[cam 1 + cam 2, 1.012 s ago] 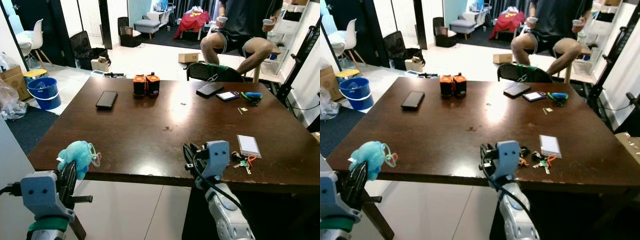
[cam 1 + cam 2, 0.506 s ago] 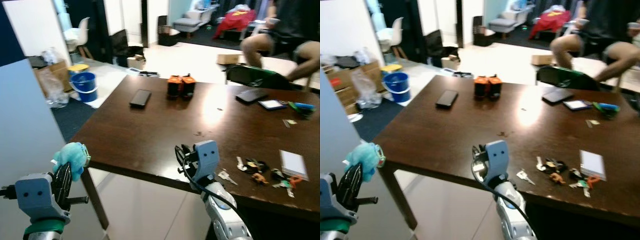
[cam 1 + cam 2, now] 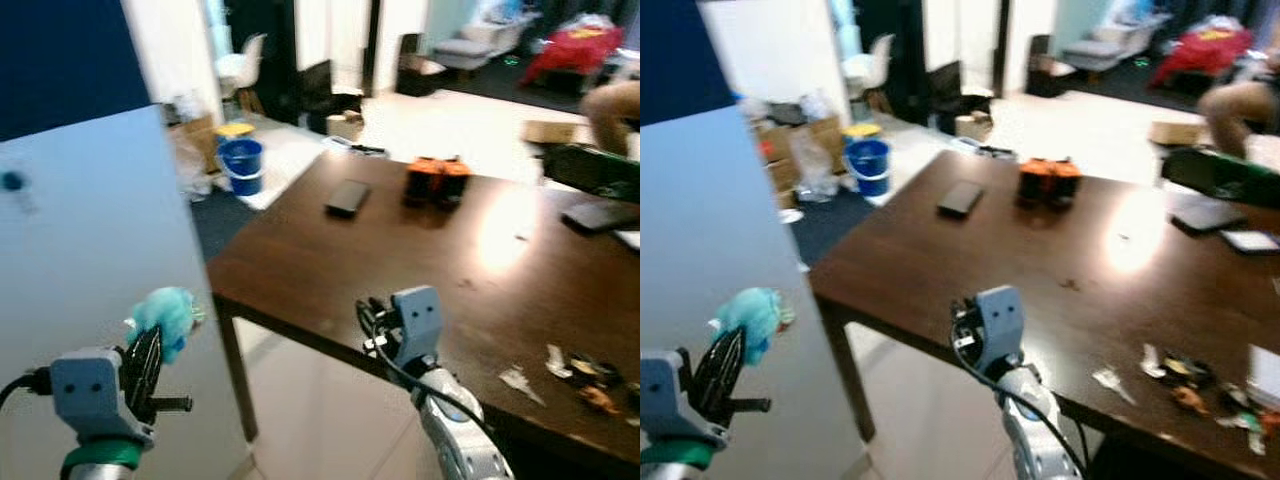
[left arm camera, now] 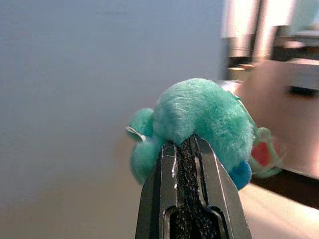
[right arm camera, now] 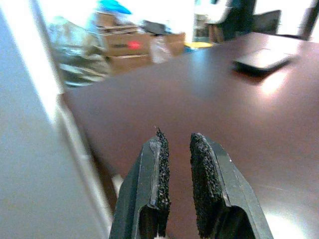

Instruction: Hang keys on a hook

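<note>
Beside pale panel (image 3: 90, 260), left hand (image 4: 185, 149) pinching teal plush keychain (image 4: 199, 117).

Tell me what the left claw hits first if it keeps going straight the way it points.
Probably the pale blue-grey panel. The left claw, shut on the teal plush keychain, points toward that flat surface, so the plush would likely touch first. Blur leaves the gap unclear.

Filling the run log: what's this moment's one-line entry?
left claw: shut on plush keychain | right claw: empty, over table edge | white panel at left
</note>
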`<state>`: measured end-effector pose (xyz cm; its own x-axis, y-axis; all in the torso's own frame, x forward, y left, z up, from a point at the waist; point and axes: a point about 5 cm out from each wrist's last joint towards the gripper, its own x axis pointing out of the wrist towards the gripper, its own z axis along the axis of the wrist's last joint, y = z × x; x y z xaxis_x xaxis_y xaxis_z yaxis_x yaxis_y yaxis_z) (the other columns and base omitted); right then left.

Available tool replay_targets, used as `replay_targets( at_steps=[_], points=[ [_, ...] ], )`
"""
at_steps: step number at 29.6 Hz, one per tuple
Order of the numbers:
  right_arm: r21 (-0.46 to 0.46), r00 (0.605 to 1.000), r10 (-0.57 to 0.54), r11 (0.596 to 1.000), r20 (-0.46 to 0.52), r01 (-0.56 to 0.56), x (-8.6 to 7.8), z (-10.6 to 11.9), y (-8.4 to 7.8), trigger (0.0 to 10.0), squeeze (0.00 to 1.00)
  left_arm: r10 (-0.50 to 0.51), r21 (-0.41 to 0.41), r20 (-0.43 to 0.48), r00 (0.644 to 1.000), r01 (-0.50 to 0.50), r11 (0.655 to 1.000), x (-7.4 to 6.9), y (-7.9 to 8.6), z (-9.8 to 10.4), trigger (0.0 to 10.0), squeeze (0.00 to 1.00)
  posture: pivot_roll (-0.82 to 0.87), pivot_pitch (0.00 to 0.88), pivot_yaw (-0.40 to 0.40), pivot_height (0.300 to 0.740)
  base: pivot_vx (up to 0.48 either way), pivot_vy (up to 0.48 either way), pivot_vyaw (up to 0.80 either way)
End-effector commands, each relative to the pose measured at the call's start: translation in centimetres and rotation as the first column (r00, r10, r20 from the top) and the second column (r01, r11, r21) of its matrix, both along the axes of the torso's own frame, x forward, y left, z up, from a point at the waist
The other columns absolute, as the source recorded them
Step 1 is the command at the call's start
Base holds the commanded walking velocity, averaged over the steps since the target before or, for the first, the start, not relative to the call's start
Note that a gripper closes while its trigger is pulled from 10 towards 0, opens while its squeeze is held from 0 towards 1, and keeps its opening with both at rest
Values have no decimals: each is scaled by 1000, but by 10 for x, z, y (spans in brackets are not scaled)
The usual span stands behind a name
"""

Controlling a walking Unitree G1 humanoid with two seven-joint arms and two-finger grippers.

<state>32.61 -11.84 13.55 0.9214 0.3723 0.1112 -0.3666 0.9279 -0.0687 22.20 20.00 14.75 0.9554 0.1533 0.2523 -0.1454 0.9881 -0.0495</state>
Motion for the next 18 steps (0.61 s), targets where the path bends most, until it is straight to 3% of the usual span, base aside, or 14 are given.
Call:
replay_targets(
  at_steps=[1,18],
  points=[
    [-2,999,4,1000,-31,-4,-2,-6,0,10000,0,2,-2,-34,999,-2,1000,-2,1,-6,10000,0,-141,0,95,740,0,0,800],
    [-10,998,-6,1000,-62,6,-2,-11,-3,10000,0,33,13,-134,990,-32,999,-3,2,-20,10000,0,-141,0,92,740,0,0,800]
  ],
)
